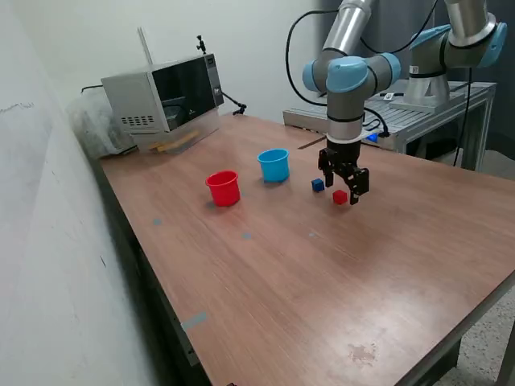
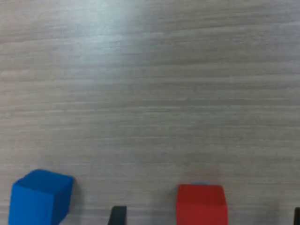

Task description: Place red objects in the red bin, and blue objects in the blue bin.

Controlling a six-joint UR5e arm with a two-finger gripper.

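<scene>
A small red cube point(image 1: 339, 196) and a small dark blue cube point(image 1: 318, 185) lie on the wooden table point(image 1: 322, 273), to the exterior view's right of the light blue cup point(image 1: 273, 165). The red cup point(image 1: 223, 188) stands upright further left. My gripper point(image 1: 344, 190) is open and low over the table, its fingers on either side of the red cube. In the wrist view the red cube point(image 2: 202, 204) sits between the dark fingertips point(image 2: 117, 215), with the blue cube point(image 2: 41, 197) off to one side. Only one cube of each colour shows.
A microwave point(image 1: 165, 95) and a clear plastic bag point(image 1: 95, 122) stand at the table's far corner. A second arm on a metal stand point(image 1: 438, 76) is behind the table. The table's front edge point(image 1: 451, 342) is near the exterior view's lower right.
</scene>
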